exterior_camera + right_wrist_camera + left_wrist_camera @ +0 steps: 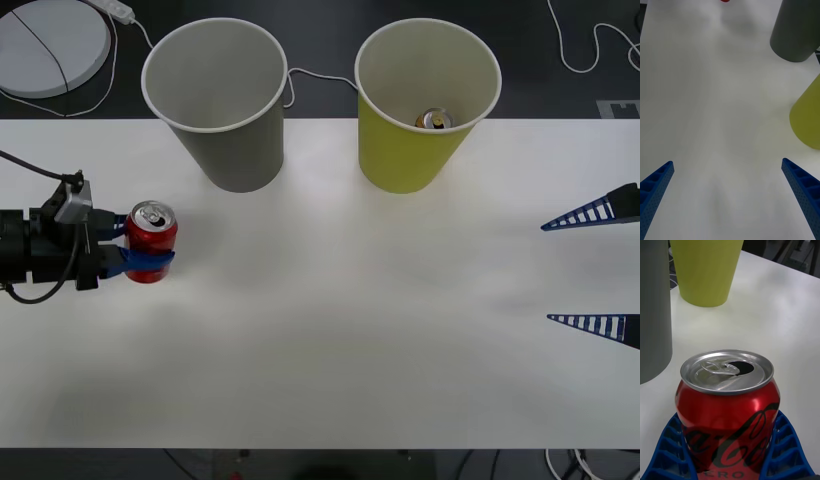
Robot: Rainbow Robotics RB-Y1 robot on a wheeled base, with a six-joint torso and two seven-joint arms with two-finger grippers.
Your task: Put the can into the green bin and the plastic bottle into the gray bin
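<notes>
- At the left edge of the white desk (330,350), the left pincer (140,245) has its blue ribbed fingers (784,444) closed on either side of the red can (152,241), low on its body; the can is held upright above the desk with its opened silver top facing up.
- Judging by this, the step in hand is the carry to the green bin (425,115), with the grasp of the can already done.
- Next the can must be carried past the gray bin (218,110), which stands nearer, and brought over the green bin's white rim before release.
- Inside the green bin another can (434,120), gold-topped, already lies at the bottom.
- Over at the desk's right edge the right pincer (590,270) waits, fingers spread wide and holding nothing, well apart from both bins.
</notes>
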